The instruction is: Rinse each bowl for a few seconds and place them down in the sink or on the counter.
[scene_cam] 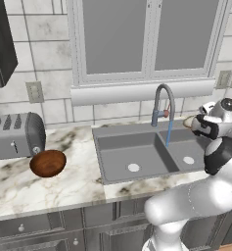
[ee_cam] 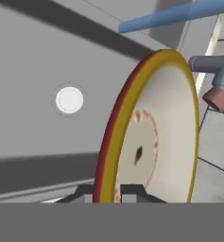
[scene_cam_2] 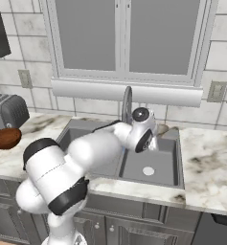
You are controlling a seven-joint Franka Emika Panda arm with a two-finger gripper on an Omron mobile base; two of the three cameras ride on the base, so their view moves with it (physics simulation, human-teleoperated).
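Nearest the hand camera, the pale bowl (ee_cam: 156, 137) stands on edge, its yellow-and-red rim clamped between the jaws of the gripper (ee_cam: 114, 193). Behind it lies the grey sink (scene_cam: 118, 138), a round drain (ee_cam: 69, 100) in the basin floor. A blue water stream (scene_cam: 169, 132) runs from the faucet (scene_cam: 162, 100) down into the sink; the held bowl sits just beside the faucet, over the right basin. On the marble counter (scene_cam: 73, 184), left of the sink, the brown bowl (scene_cam: 48, 163) rests upright just in front of a toaster (scene_cam: 15, 135).
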